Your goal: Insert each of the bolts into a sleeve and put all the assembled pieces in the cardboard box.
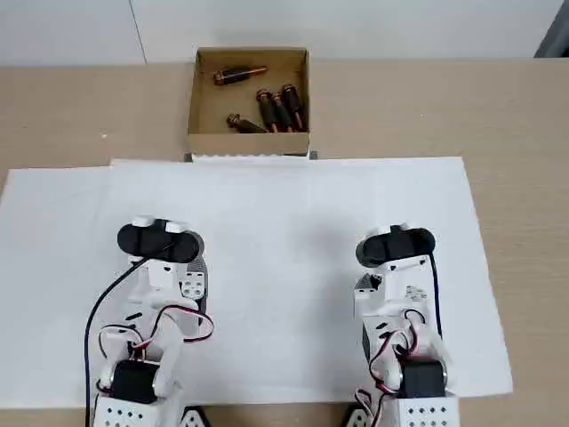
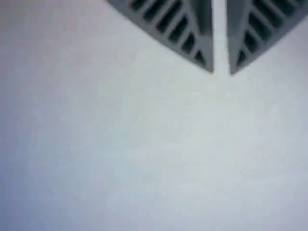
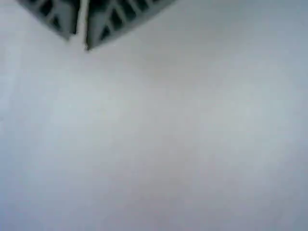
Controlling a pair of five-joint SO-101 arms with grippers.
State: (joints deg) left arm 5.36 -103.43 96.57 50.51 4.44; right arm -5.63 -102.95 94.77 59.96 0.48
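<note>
**Table** (image 1: 53, 116): tan top. A white sheet (image 1: 293, 231) covers most of its near part.

**Arms:** two, both folded low over the sheet's near edge. One arm (image 1: 158, 267) sits toward one near corner and the second arm (image 1: 397, 267) toward the other, well apart. The high view does not tell which is left and which is right.

**Left gripper** (image 2: 222, 71): fingers (image 2: 183, 29) are drawn almost together, with a thin slit of sheet between the tips. They pinch nothing. It hangs close over bare sheet.

**Right gripper** (image 3: 78, 43): fingers (image 3: 53, 14) are pressed nearly tip to tip, with a hairline gap. They pinch nothing. It also hangs close over bare sheet.

**Box** (image 1: 249, 142): cardboard, open-topped, on the table at the middle of the sheet's far edge, its near wall touching that edge. It stands beyond both arms, well apart from each, and falls between them across the sheet.

**Pieces:** five, dark with copper-coloured ends, all inside the box. From left to right in the high view:
- One (image 1: 238, 76) lies crosswise by the far wall.
- One (image 1: 244, 123) lies aslant by the near wall.
- Three (image 1: 279, 108) lie side by side, touching, along the right wall.

All five are well apart from both arms.
</note>
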